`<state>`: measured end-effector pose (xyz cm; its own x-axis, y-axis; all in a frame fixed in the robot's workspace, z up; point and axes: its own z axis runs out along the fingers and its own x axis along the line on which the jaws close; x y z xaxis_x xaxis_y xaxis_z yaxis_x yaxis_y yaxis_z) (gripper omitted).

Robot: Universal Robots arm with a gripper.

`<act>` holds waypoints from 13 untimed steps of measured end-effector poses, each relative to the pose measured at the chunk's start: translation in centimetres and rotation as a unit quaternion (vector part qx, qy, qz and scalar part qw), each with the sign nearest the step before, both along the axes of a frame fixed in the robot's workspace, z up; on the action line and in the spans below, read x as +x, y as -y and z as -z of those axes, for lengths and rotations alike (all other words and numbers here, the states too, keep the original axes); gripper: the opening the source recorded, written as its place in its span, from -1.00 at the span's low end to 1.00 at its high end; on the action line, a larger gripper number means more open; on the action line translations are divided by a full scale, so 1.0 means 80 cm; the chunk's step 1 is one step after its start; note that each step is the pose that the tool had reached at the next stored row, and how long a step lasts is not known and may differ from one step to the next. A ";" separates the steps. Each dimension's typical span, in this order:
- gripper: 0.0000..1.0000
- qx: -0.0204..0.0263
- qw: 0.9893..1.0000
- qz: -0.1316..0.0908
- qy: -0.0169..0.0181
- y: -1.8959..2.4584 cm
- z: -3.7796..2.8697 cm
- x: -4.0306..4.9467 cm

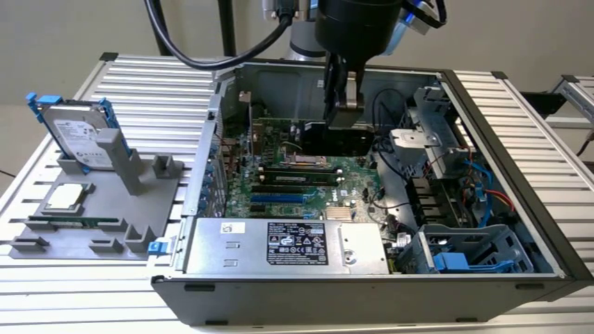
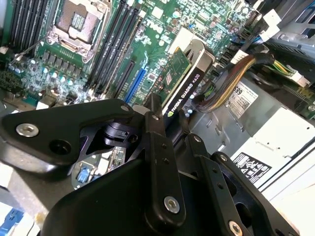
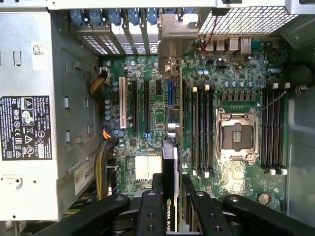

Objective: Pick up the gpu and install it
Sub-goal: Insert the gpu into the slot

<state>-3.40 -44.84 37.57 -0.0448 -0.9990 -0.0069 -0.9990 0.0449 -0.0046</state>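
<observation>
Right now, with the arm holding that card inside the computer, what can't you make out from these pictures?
1. Whether the gpu touches a slot: first wrist view, the card's own edge covers what lies beneath.
2. The gpu's near end: second wrist view, hidden behind the jaws.
3. The hard drive's lower part: exterior view, hidden by its grey holder.

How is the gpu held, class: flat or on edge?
On edge: the hand grips the gpu with its narrow edge facing the first wrist view, above the motherboard.
</observation>
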 end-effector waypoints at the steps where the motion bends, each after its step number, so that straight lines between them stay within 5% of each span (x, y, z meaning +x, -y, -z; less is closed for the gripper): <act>1: -1.00 0.000 1.000 0.000 0.000 0.0000 0.0002 0.000; 13: -1.00 0.000 1.000 0.000 0.000 0.0000 0.0032 0.000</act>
